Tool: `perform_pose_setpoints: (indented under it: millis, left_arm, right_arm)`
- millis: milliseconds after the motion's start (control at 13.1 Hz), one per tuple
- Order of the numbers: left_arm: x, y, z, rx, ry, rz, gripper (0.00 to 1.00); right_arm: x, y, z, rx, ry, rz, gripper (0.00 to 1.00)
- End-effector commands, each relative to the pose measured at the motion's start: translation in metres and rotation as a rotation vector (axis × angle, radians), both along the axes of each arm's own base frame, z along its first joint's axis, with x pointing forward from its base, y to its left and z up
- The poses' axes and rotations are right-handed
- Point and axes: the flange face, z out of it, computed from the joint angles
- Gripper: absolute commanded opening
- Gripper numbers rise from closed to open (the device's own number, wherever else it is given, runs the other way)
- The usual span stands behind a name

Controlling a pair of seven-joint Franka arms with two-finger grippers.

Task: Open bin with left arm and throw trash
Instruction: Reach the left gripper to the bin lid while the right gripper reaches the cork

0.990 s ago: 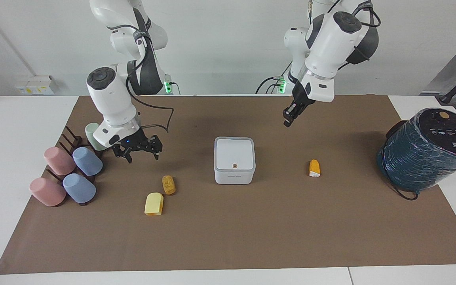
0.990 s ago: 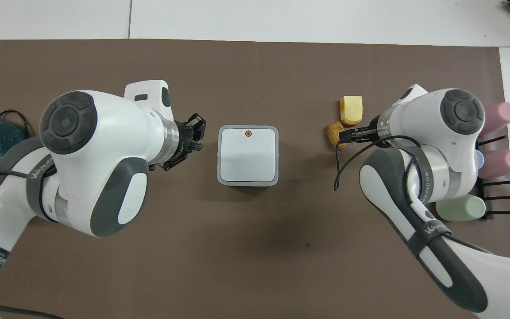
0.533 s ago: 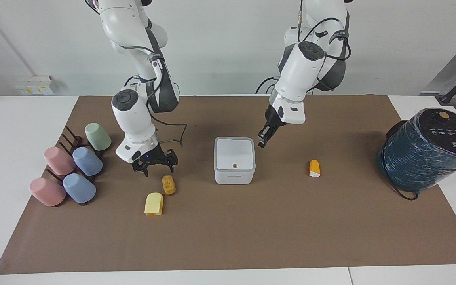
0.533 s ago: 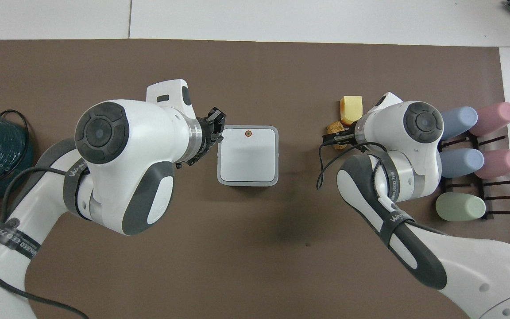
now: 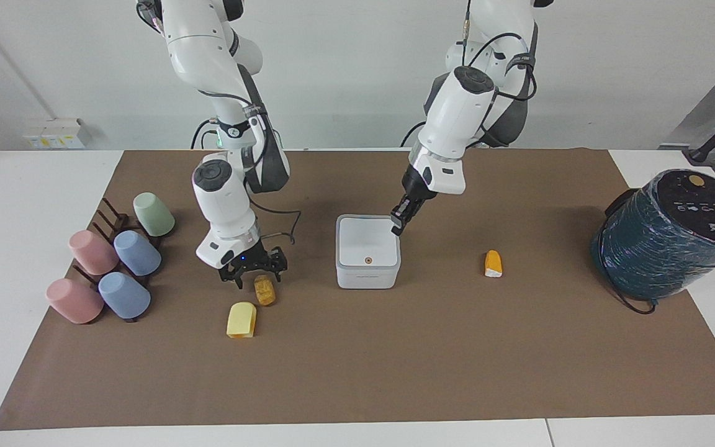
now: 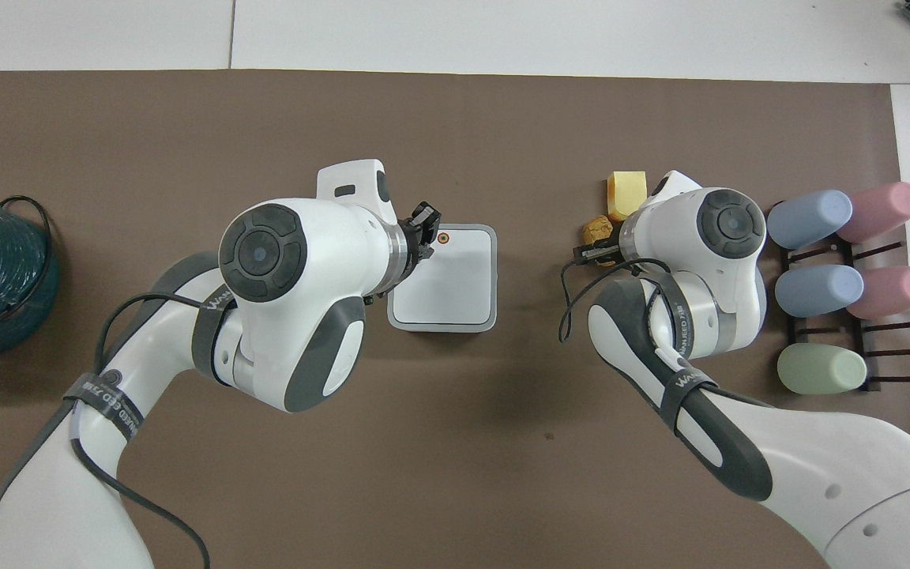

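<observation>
The brown-matted surface (image 5: 357,372) carried a dark teal wrapped cylinder (image 5: 668,236) at the left arm's end and a rack of pastel cups (image 5: 137,252) at the right arm's end. The white bin (image 5: 367,251) sat mid-mat, lid down. The left end effector (image 5: 398,223) hung at the bin's corner nearest its arm; spread or pressed together, I cannot tell. The right end effector (image 5: 257,275) was spread low over the brown lump (image 5: 264,290), with the yellow piece (image 5: 241,320) just beside the lump. The orange piece (image 5: 493,263) lay apart, between bin and cylinder.

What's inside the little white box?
You can't see inside: the bin has its lid shut, with only a small orange dot on top. The left gripper hovers at the lid's edge, and the right gripper is down by the brown lump.
</observation>
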Motion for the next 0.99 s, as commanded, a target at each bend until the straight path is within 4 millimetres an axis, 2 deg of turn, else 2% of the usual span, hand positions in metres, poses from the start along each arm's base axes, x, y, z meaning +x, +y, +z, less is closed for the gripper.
perform_pose_setpoints:
  millis: [0,305,533,686,762,838,914]
  left_arm:
    - [0.004,-0.006,-0.005,-0.019,-0.004,0.017,0.0]
    - [-0.003,-0.027,-0.033,-0.008,0.01,-0.009,0.0]
    - [-0.005,-0.031,-0.046,0.007,0.019,-0.022,0.0]
    - [-0.001,-0.032,-0.037,0.014,0.03,-0.029,0.0]
    - [0.008,-0.03,-0.024,0.03,0.06,-0.037,0.0]
    - [0.021,-0.028,-0.004,0.064,0.094,-0.055,0.0]
    - [0.037,-0.014,0.014,0.101,0.135,-0.056,0.0]
  right_arm:
    - [0.002,0.0,0.006,0.015,0.001,0.011,0.0]
    - [0.006,0.002,0.039,0.027,0.01,-0.029,0.0]
    - [0.0,0.002,0.07,0.035,0.004,-0.034,0.0]
    - [-0.007,0.0,0.097,0.039,0.01,-0.032,0.0]
    - [-0.012,0.0,0.112,0.041,0.013,-0.032,0.0]
    - [-0.017,-0.001,0.128,0.046,0.017,-0.049,0.0]
    - [-0.023,-0.001,0.149,0.054,0.013,-0.067,0.0]
